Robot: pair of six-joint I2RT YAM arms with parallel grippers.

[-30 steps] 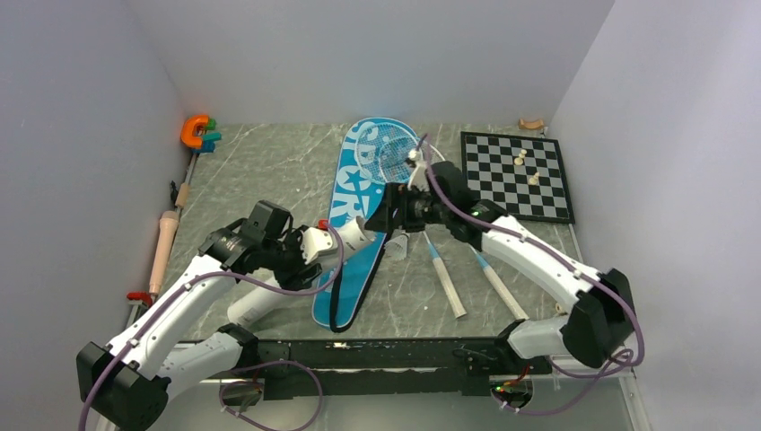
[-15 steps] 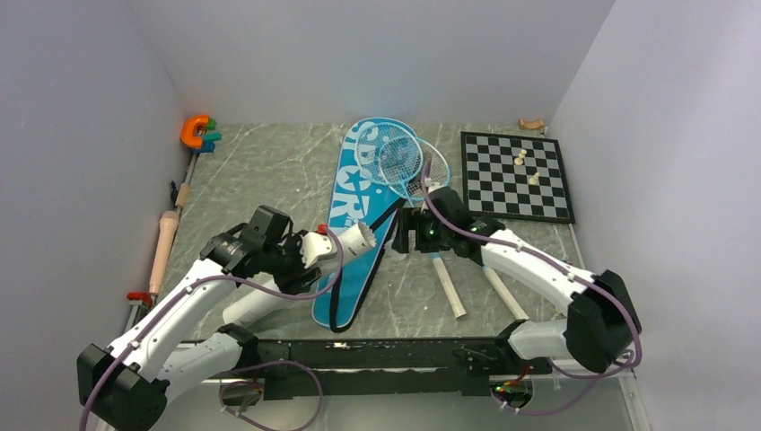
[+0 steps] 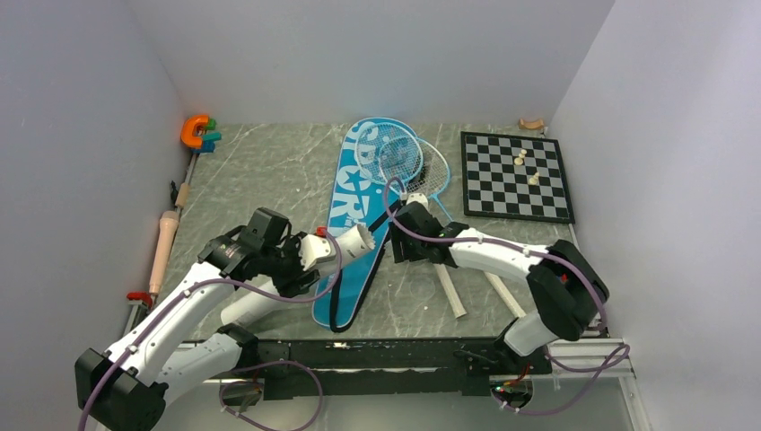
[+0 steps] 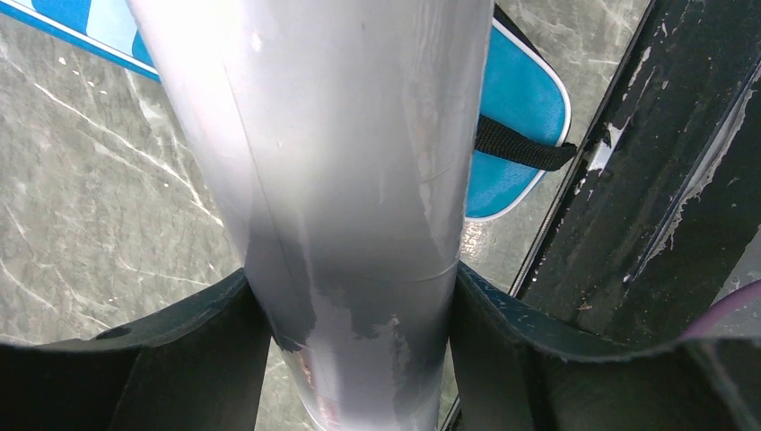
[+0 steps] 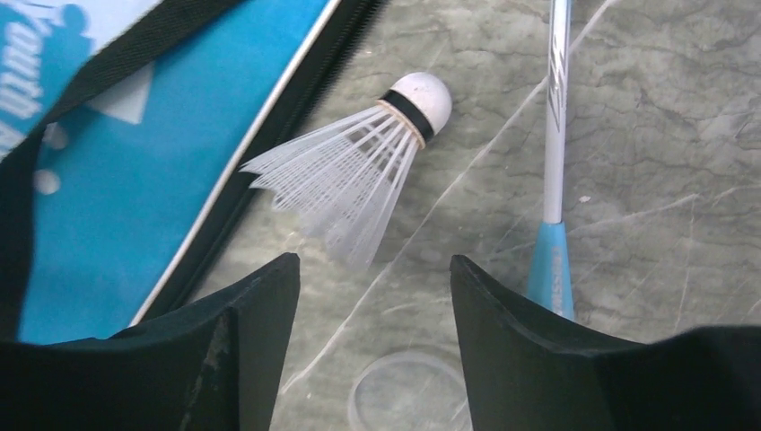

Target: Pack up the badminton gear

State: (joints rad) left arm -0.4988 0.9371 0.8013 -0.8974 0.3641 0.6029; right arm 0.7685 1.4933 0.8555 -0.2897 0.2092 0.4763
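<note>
Right hand [image 5: 372, 265] lower, over white-feathered shuttlecock [image 5: 359, 175]

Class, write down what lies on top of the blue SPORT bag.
A racket head overlaps the bag's wide end, and its black strap runs along it. The white tube, held by the left end effector, covers part of the middle; what's beneath is hidden.

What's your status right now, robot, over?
Left fingers clamped on white tube. Right fingers open, above shuttlecock lying beside blue bag. Nothing between fingers and shuttlecock; racket shaft close alongside.
</note>
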